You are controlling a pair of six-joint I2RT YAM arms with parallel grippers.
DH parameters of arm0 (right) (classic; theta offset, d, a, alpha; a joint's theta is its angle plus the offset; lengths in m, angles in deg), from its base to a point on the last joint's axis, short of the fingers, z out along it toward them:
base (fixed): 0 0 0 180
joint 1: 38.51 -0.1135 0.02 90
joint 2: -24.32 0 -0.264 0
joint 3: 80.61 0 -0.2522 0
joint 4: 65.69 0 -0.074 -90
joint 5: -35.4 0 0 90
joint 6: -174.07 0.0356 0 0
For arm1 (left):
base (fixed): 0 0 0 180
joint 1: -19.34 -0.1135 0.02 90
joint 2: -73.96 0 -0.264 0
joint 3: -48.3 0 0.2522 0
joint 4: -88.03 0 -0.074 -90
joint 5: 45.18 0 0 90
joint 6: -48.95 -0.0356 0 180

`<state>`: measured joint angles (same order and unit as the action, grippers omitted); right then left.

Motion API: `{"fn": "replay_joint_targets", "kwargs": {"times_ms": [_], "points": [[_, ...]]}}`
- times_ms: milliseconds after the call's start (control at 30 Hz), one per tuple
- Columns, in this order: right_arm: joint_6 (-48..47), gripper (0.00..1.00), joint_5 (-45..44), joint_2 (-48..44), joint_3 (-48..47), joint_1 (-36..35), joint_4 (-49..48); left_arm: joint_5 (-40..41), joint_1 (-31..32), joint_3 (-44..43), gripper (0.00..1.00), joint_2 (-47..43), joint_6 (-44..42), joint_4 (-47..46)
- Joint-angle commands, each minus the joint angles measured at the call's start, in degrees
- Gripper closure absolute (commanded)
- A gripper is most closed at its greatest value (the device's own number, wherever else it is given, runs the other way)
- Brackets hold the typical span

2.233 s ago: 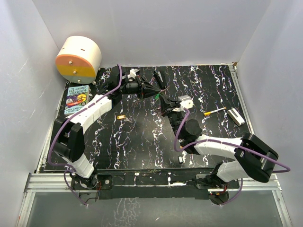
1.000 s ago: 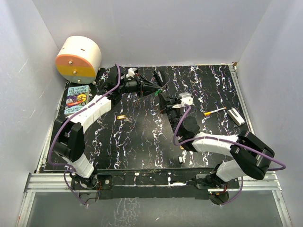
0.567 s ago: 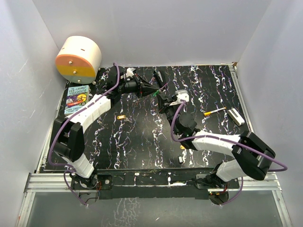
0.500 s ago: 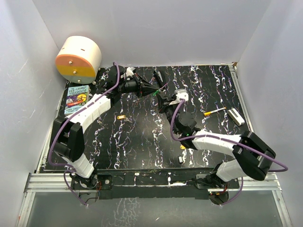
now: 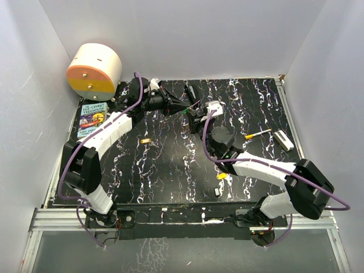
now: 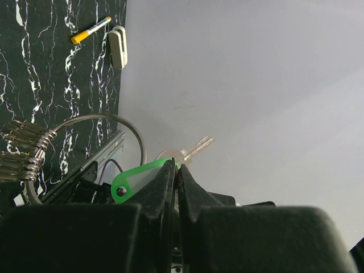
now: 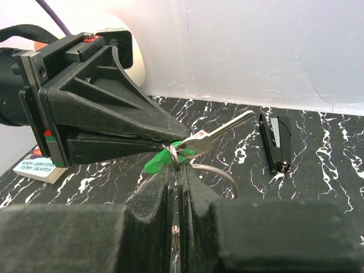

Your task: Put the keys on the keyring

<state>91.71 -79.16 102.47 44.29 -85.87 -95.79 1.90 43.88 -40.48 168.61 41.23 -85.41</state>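
— While both claws meet near the back edge of the table (image 5: 170, 165), what's gripped?
— Left claw (image 6: 175, 169) pinched shut on green key (image 7: 161, 162); right claw (image 7: 175, 170) clamped on keyring (image 6: 25, 151), just beside it. Side walls (image 5: 321, 85) well apart.

The table (image 5: 170, 165) is black with white marbled veins, the key tag (image 6: 136, 181) green, the ring (image 6: 108, 121) silver, the far-left drum (image 5: 96, 68) cream and orange.

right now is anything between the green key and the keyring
Nothing visible does. The left gripper pinches the green key by its tag, and the key sits right at the keyring that the right gripper holds up; no other thing lies between them.
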Motion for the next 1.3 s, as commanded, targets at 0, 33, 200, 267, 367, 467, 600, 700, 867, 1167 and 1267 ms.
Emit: {"fn": "replay_joint_targets", "kwargs": {"times_ms": [0,33,200,267,367,467,600,700,867,1167,1267], "points": [[1.7,0.92,6.0,-0.5,-3.0,1.0,7.6,-7.4,1.7,-3.7,1.0,-4.6,0.8,-2.1],[1.9,0.92,6.8,-0.6,-3.3,1.3,8.4,-7.4,1.7,-3.9,1.0,-4.5,0.7,-2.1],[2.9,0.92,10.1,-0.1,-6.5,2.3,14.1,-7.3,2.2,-5.2,1.0,-4.3,-1.5,-1.0],[3.3,0.92,10.8,-0.2,-7.3,2.5,15.3,-6.8,2.5,-6.0,1.0,-4.4,-3.9,0.9],[4.2,0.92,11.1,-0.6,-8.2,3.1,17.3,-6.4,3.3,-6.7,1.0,-4.4,-6.4,2.5],[5.0,0.92,11.2,-1.4,-8.3,3.8,18.5,-5.9,3.9,-7.0,1.0,-4.4,-8.0,4.0],[4.7,0.92,11.1,-3.6,-6.6,4.2,17.6,-5.1,4.1,-6.2,1.0,-4.4,-8.3,3.8],[3.5,0.92,11.3,-6.4,-4.3,4.2,16.5,-4.3,3.7,-6.1,1.0,-4.0,-8.6,3.8],[1.1,0.92,13.7,-15.1,0.8,5.5,18.7,-3.4,2.8,-6.0,1.0,-4.0,-9.1,4.0],[0.1,0.92,15.5,-28.2,4.6,8.2,24.3,-3.2,1.4,-7.2,1.0,-3.6,-8.6,4.1],[-0.4,0.91,19.6,-26.2,3.7,8.2,24.2,-2.5,1.1,-7.5,1.0,-3.6,-9.0,4.8]]}}
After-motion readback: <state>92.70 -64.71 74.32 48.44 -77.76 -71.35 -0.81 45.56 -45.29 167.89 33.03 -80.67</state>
